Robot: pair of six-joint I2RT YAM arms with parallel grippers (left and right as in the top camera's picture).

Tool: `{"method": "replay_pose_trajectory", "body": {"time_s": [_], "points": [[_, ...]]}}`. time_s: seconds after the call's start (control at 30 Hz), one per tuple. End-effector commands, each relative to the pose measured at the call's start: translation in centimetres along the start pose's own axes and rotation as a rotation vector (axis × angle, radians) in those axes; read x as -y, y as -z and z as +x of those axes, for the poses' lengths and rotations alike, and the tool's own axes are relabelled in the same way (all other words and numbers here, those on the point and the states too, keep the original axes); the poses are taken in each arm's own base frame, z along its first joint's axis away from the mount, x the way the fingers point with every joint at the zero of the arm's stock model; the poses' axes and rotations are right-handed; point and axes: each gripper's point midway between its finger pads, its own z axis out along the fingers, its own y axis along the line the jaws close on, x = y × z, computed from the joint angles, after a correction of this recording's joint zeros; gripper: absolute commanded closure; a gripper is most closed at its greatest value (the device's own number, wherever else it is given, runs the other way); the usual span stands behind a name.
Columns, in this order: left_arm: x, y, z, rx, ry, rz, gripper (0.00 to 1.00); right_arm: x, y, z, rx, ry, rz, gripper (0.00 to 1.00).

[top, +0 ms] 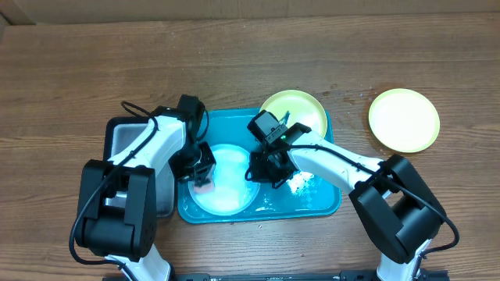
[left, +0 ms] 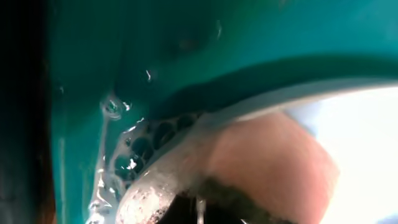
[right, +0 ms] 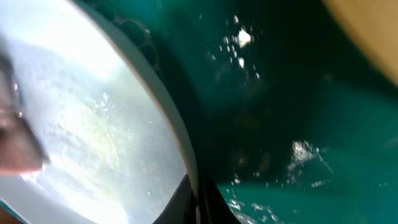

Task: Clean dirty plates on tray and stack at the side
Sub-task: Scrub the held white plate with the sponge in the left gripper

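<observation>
The left pincer point(top: 201, 170) pinches a pink sponge point(top: 205, 187) onto the pale blue-white plate point(top: 230, 187) in the teal tray point(top: 316, 204). The right pincer point(top: 264, 172) sits at that plate's right rim; whether it grips, I cannot tell. A yellow-green plate point(top: 404, 119) lies on the bench point(top: 78, 70)

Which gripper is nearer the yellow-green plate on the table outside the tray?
Right. The right gripper is at the right edge of the blue-white plate, toward the yellow-green plate; the left gripper, with the pink sponge, is at its left edge.
</observation>
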Motion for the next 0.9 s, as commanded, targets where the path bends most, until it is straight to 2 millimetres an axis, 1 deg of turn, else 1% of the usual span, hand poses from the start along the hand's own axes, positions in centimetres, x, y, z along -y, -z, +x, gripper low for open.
{"method": "replay_pose_trajectory", "body": {"time_s": [0.0, 0.1, 0.17, 0.3, 0.47, 0.6, 0.7, 0.77, 0.87], "points": [[1.3, -2.2, 4.2, -0.214, -0.220, 0.121, 0.96, 0.9, -0.1, -0.2, 0.005, -0.003, 0.034, 0.96], [4.3, -1.3, 6.1, -0.284, -0.312, 0.307, 0.96, 0.9, -0.1, -0.1, 0.004, -0.003, 0.036, 0.96], [5.8, -0.9, 6.6, -0.300, -0.338, 0.388, 0.96, 0.9, -0.1, -0.1, 0.003, -0.003, 0.036, 0.96], [7.5, -0.5, 6.6, -0.286, -0.364, 0.467, 0.96, 0.9, -0.1, -0.1, 0.001, -0.004, 0.038, 0.96], [8.7, -0.5, 5.8, -0.253, -0.339, 0.495, 0.96, 1.0, -0.1, 0.0, -0.001, -0.005, 0.039, 0.96], [10.7, 0.5, 5.3, -0.228, -0.361, 0.610, 0.96, 1.0, -0.1, 0.1, -0.004, -0.006, 0.042, 0.96], [11.2, 0.7, 4.2, -0.196, -0.337, 0.637, 0.96, 1.1, -0.1, 0.2, -0.010, -0.008, 0.046, 0.96], [11.1, 0.8, 3.2, -0.169, -0.314, 0.638, 0.96, 1.2, -0.1, 0.3, -0.015, -0.010, 0.050, 0.96], [9.9, 0.8, 1.7, -0.132, -0.248, 0.566, 0.96, 1.3, -0.1, 0.4, -0.019, -0.011, 0.053, 0.96]]}}
